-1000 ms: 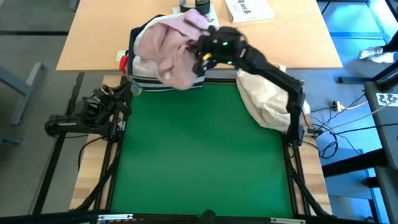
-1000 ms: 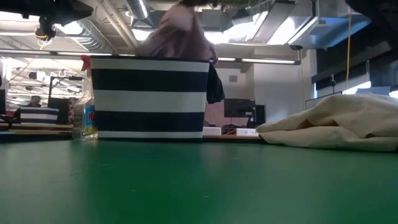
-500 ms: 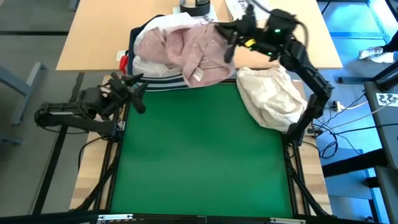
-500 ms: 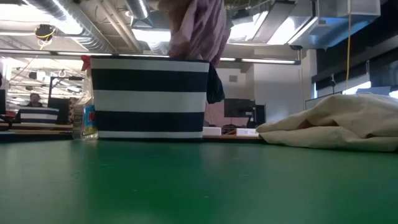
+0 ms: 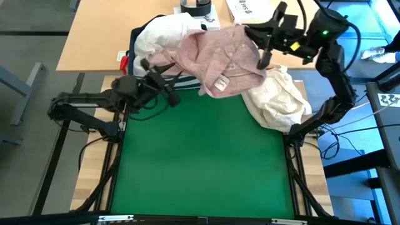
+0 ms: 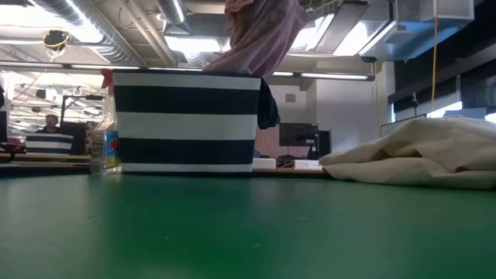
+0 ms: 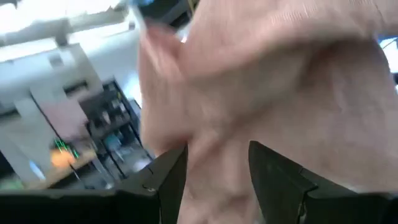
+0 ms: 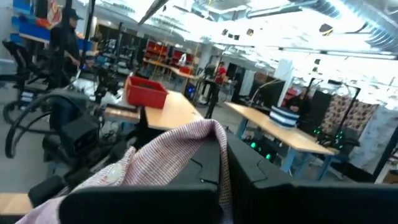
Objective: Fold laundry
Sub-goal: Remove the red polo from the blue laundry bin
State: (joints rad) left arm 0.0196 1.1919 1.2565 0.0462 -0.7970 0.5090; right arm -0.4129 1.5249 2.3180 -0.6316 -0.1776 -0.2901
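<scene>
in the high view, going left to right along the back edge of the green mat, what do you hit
left claw → pale pink top → right claw → cream-beige cloth bundle

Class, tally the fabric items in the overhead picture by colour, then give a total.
Pink: 1, the top
White: 1, the shirt
Cream: 1, the cloth bundle
Navy and white striped: 1, the bin
Total: 4

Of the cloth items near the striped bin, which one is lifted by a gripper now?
The pale pink top: the right gripper is shut on it, lifting it, while the white shirt lies in the bin.
</scene>
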